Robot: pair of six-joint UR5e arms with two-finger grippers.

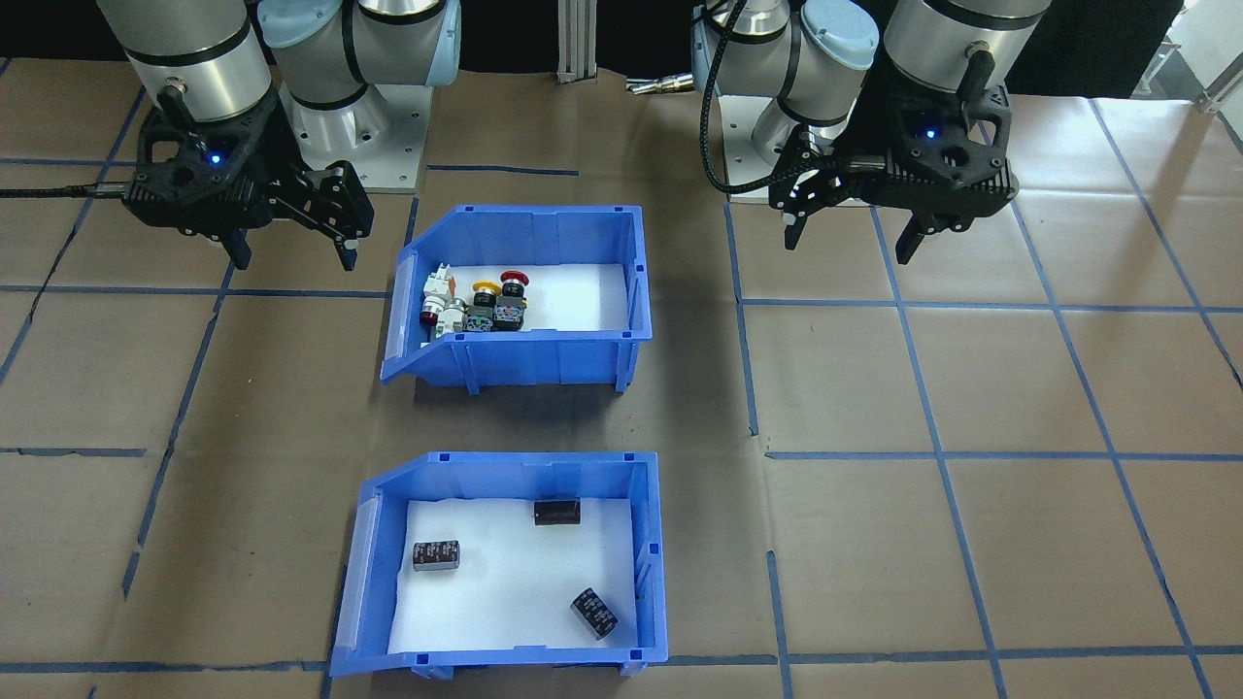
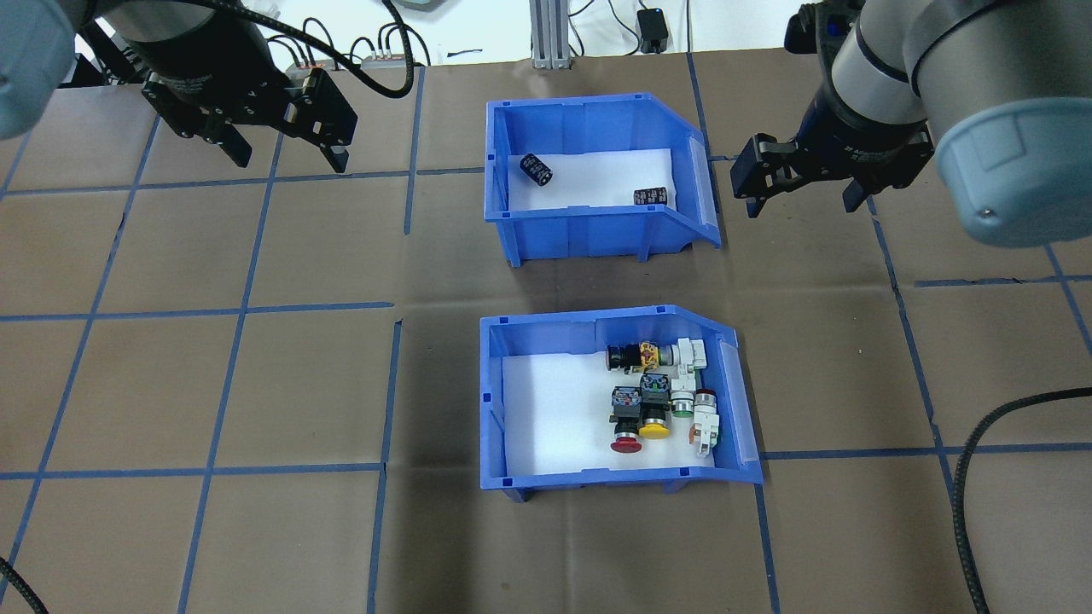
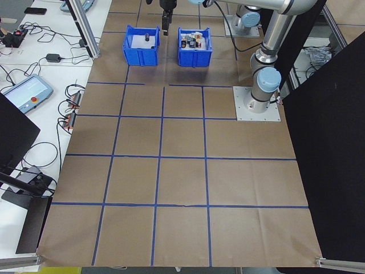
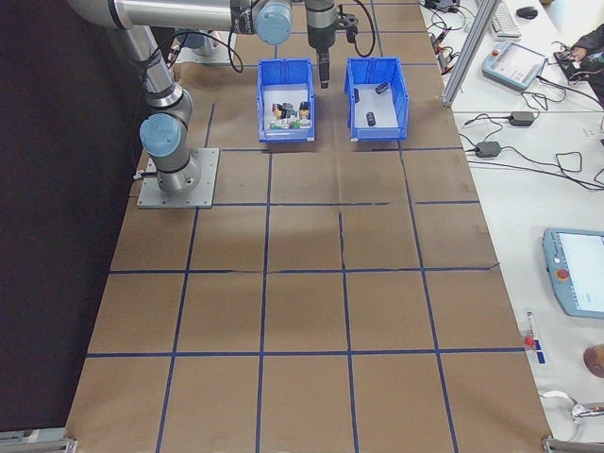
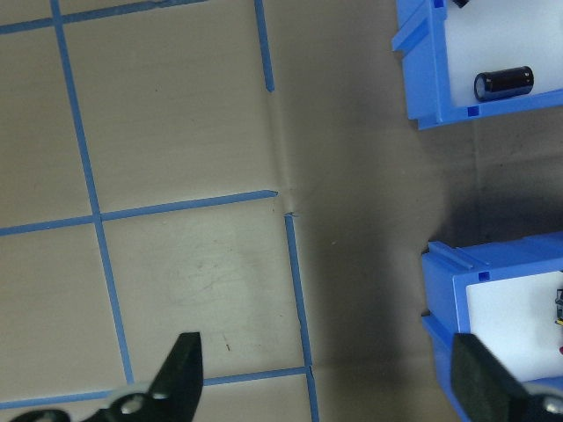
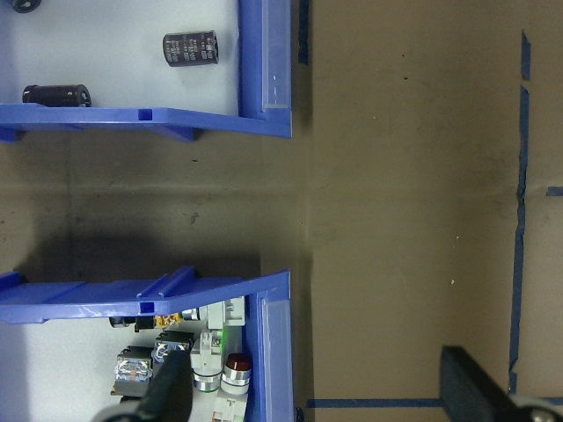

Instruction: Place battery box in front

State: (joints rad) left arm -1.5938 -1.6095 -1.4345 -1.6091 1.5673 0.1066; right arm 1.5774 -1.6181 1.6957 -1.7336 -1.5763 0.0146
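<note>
The battery box [image 1: 505, 476] is a blue bin with a white liner holding three dark cylinders [image 1: 436, 555]. It stands on the table's side far from the robot, shown in the overhead view as the battery box [image 2: 580, 234]. My left gripper [image 2: 290, 159] hangs open and empty well to its left, above bare paper. My right gripper [image 2: 802, 206] hovers open and empty just right of its sloped end. The left wrist view catches a corner of the battery box [image 5: 422, 79]; the right wrist view shows its lip [image 6: 264, 53].
A second blue bin [image 2: 589, 480] with red, yellow and white push-button switches [image 2: 653, 401] stands between the battery box and the robot's bases, a gap of paper between the two bins. Brown paper with blue tape lines [image 2: 239, 307] covers the table.
</note>
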